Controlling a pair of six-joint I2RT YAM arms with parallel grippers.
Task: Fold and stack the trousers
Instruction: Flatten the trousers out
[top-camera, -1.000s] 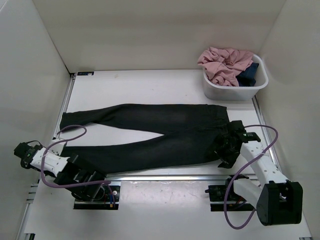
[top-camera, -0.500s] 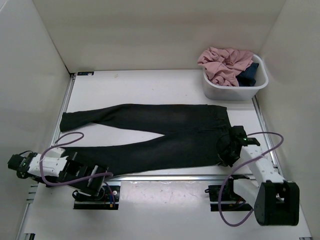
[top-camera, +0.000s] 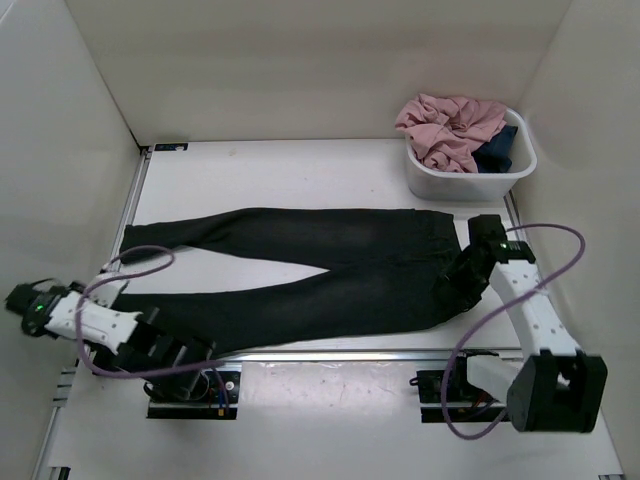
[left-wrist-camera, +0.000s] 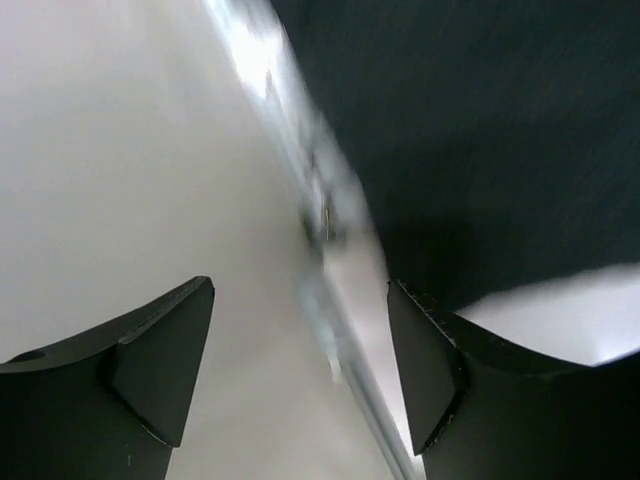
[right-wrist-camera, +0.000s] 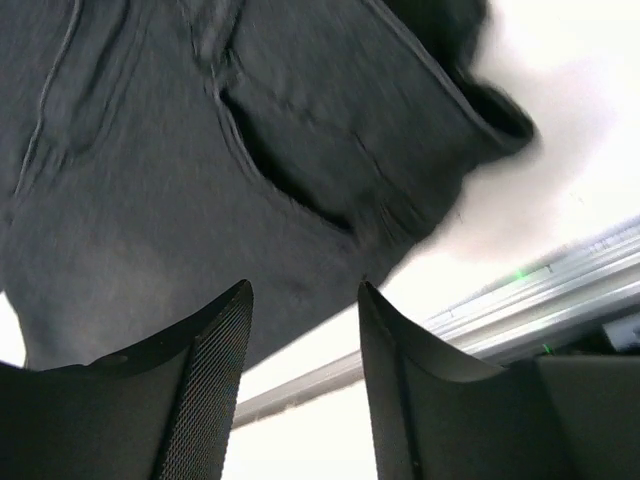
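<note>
Trousers (top-camera: 390, 270): black, flat on the worktop (top-camera: 300, 170); waist toward 3 o'clock, two legs running out toward 9 o'clock, parted in a narrow V; near leg lying along the rail (top-camera: 330, 353) at 6 o'clock.
Left claw (left-wrist-camera: 300, 370): spread wide, nothing between the fingers (left-wrist-camera: 150, 360); out past the worktop's edge at about 8 o'clock, clear of the cloth.
Left wrist view: blurred; metal strip smeared down the middle; dark trouser cloth filling the 1 o'clock corner, one edge only; which part of the leg, impossible to tell.
Right claw (right-wrist-camera: 305, 370): partly spread, gripping nothing; open gap showing cloth and pale worktop beyond; poised over the waist end at 3 o'clock.
Right wrist view: pocket seam and waistband corner legible; cloth cut off at top and left of frame.
Top view, claws: right one black against black cloth, fingertips hard to separate from the waistband; left one at the frame's edge, too small to read.
Tub (top-camera: 470, 185): white, at the 1 o'clock corner, near the waistband, not touching.
Tub contents: pink garment (top-camera: 450, 125) heaped above the rim; dark blue garment (top-camera: 500, 150) at its 3 o'clock side, mostly hidden.
</note>
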